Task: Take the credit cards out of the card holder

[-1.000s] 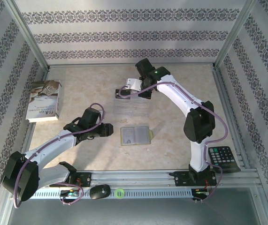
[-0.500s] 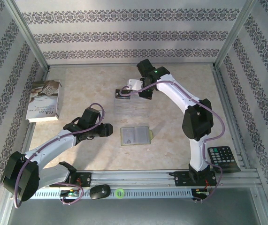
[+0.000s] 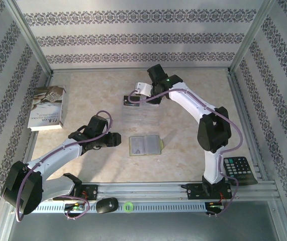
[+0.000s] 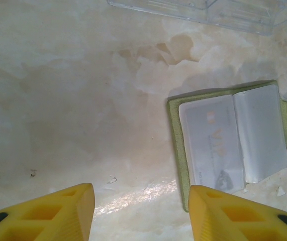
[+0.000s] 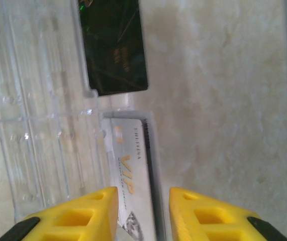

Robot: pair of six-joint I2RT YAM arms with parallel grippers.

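- Left pincer hovers over the bare worktop, its two yellow fingers spread wide with nothing between them.
- The right pincer has its two fingers partly apart with one silvery card lying below them; they do not clamp it.
- One black card lies just beyond, at the edge of the one clear plastic sheet.
- One card holder lies open near the left pincer, with a second silvery card in a pocket.
- That makes three cards; one book and one calculator lie well apart from them.
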